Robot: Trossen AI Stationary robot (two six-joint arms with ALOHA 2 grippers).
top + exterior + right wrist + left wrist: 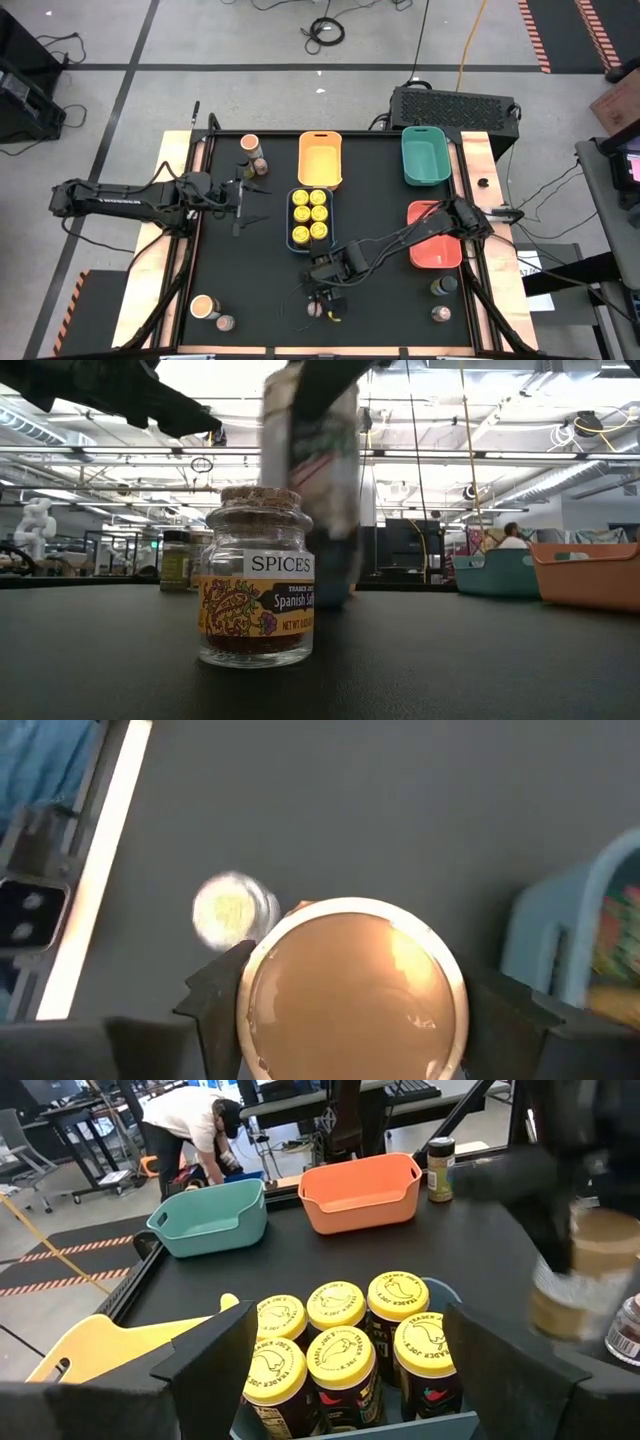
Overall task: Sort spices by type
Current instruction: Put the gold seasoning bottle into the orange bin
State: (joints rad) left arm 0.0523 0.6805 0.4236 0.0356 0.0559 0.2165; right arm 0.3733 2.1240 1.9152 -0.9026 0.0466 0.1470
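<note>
black table (260, 290); right tool (352, 1005) around peach-topped tub (352, 990)

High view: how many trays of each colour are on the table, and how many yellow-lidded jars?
Yellow tray: 1
Green tray: 1
Red tray: 1
Blue tray: 1
Yellow-lidded jars: 6, all in the blue tray
Total: 10

Between my jaws sits a tub (352, 992) with a smooth, glossy peach lid. The glass jar (256, 576) wears a rough cork stopper; the table (480, 660) is matt black.
</note>
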